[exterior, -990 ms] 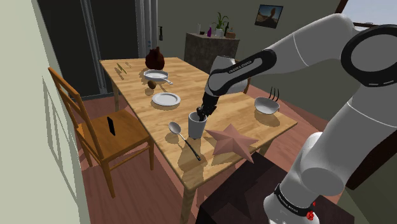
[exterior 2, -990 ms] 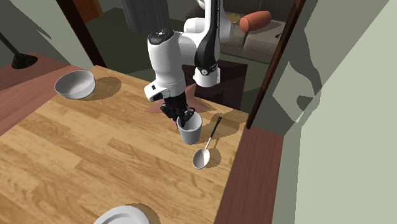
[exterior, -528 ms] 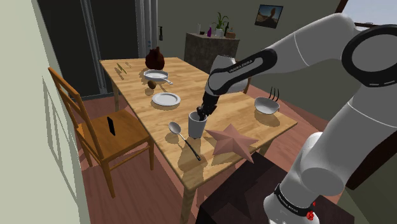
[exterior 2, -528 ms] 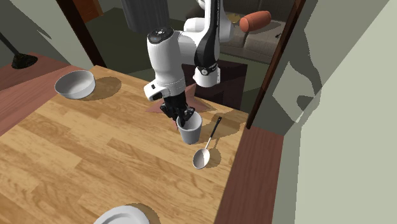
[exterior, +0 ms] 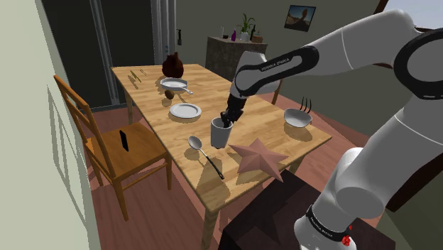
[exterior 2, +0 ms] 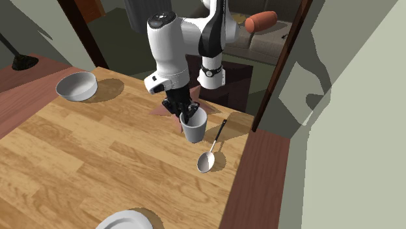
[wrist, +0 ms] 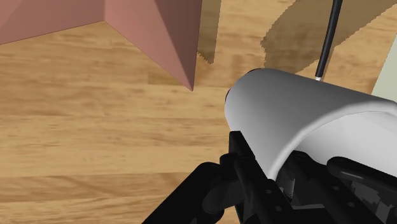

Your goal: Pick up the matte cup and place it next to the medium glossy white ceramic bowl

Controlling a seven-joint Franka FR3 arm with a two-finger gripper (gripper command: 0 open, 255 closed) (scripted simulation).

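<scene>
The grey-white matte cup (exterior: 221, 133) (exterior 2: 194, 125) (wrist: 286, 114) hangs a little above the wooden table (exterior: 213, 85), near its front end. My black gripper (exterior: 227, 122) (exterior 2: 187, 114) (wrist: 267, 172) is shut on the cup's rim, one finger inside and one outside the wall. The white bowl (exterior: 297, 118) (exterior 2: 77, 86) stands on the table at the shoulder view's right, well apart from the cup.
A pink star-shaped piece (exterior: 257, 158) (wrist: 146, 25) lies just beside the cup. A spoon (exterior: 202, 150) (exterior 2: 209, 156) lies on its other side, near the table edge. Farther back are a white plate (exterior: 185, 111), a pan (exterior: 174, 84) and a brown pot (exterior: 172, 66). A wooden chair (exterior: 113, 145) stands alongside.
The arm has risen and the cup has come up off the table with it; half a second ago the cup still stood on the wood.
</scene>
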